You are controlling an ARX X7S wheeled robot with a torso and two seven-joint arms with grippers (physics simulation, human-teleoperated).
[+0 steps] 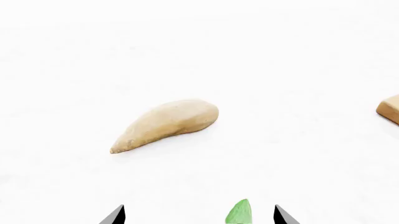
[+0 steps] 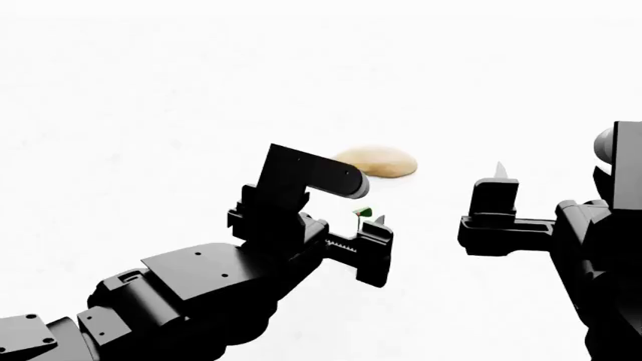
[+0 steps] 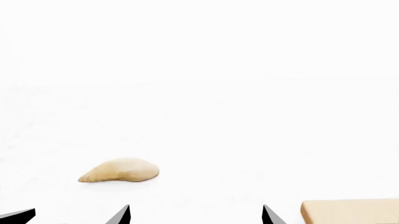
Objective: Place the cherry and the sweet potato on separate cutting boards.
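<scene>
Green leaf at frame bottom shows between our left fingers, spread wide; right fingers wide, empty. We risk pinching only the leaf.

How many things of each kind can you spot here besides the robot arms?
Sweet potato: 1
Cherry, only its green leaf showing: 1
Wooden cutting board, only a corner in view: 1
Total: 3
</scene>
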